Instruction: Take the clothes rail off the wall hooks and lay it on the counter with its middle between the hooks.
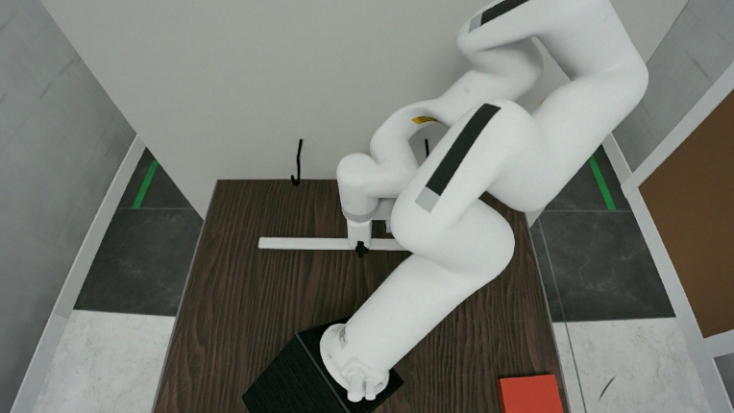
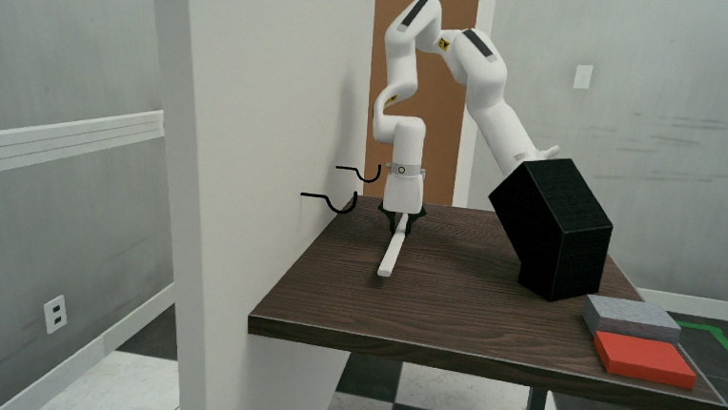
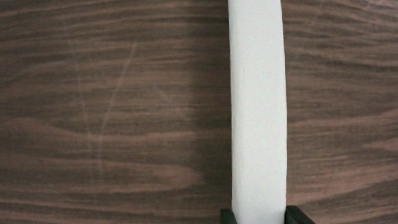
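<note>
The white clothes rail point(image 1: 303, 243) point(image 2: 392, 252) point(image 3: 258, 110) lies level at or just above the dark wood counter point(image 1: 256, 318) point(image 2: 448, 290) point(image 3: 110, 120), roughly parallel to the wall and out in front of it. My gripper point(image 1: 360, 250) point(image 2: 402, 219) point(image 3: 259, 216) points straight down and is shut on the rail near its middle. The two black wall hooks point(image 1: 297, 162) point(image 2: 340, 202) are empty; the far one point(image 2: 368, 173) shows in the exterior view, and in the top view the second hook point(image 1: 426, 148) is mostly behind my arm. The rail's right end is hidden by the arm.
The black base block point(image 1: 292, 374) point(image 2: 555, 224) carries my arm at the counter's front. A red block point(image 1: 531, 394) point(image 2: 642, 358) and a grey block point(image 2: 629, 315) lie at the counter's near right corner. The white wall point(image 1: 246, 77) point(image 2: 265, 127) stands behind the counter.
</note>
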Controlling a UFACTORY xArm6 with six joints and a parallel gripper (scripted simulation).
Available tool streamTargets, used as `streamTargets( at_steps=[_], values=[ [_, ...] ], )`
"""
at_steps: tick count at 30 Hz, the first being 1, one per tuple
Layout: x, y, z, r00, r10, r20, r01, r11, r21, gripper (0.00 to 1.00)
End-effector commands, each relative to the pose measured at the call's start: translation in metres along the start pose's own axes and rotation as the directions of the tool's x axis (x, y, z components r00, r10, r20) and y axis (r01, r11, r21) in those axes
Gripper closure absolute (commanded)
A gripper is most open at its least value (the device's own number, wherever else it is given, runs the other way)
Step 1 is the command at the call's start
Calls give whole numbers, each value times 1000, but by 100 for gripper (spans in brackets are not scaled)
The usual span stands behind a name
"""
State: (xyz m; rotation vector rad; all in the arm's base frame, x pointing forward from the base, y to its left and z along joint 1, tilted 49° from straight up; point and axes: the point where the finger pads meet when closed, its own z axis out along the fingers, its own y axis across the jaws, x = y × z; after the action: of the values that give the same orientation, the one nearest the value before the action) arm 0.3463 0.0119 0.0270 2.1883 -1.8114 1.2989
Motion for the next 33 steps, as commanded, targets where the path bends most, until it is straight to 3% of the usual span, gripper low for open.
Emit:
streamTargets(
  at_steps=[1,33],
  values=[
    [0,0,2,1000,0,1,0,1000,1,100],
    [0,0,20,1000,0,1,0,1000,1,100]
  ],
)
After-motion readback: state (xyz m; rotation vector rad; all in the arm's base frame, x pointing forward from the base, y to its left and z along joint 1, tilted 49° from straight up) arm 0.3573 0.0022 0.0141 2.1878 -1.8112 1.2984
